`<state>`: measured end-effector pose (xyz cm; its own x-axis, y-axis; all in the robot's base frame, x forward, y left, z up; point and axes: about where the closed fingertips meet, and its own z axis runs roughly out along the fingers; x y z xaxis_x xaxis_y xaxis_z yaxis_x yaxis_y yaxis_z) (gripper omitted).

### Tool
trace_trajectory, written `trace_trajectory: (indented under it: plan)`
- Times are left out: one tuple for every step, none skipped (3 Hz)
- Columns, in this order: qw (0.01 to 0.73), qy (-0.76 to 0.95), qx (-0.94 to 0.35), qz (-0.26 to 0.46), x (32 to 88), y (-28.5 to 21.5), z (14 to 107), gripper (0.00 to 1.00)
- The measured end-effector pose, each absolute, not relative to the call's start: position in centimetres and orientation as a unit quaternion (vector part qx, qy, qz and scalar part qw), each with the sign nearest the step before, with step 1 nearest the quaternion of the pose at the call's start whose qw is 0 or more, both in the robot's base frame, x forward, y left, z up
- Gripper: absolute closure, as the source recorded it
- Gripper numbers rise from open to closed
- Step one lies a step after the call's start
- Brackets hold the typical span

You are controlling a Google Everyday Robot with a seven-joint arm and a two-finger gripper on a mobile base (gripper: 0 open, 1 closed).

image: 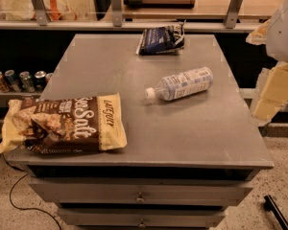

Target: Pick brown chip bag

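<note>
a: where did the brown chip bag (62,123) lie?

b: flat on the front left corner of the grey metal table (197,133), its left end hanging past the table's edge. its long axis ran along the table's front edge, with the cream-yellow ends pointing left and right.

a: texture?

b: crinkly and puffed, dark brown with white lettering. a clear plastic bottle (180,85) lay on its side near the table's middle.

a: and the gripper (271,92)?

b: beyond the table's right edge, well apart from the bag. it was wide open.
</note>
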<state>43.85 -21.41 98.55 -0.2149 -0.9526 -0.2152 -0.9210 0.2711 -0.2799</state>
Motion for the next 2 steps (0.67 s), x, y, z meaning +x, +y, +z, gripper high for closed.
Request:
trace_trajectory:
  plan:
    - [0.174, 0.778, -0.602, -0.046, 43.8, -21.4, 98.6, 0.0]
    - [0.176, 0.768, -0.615, -0.044, 44.3, -20.0, 98.6, 0.0]
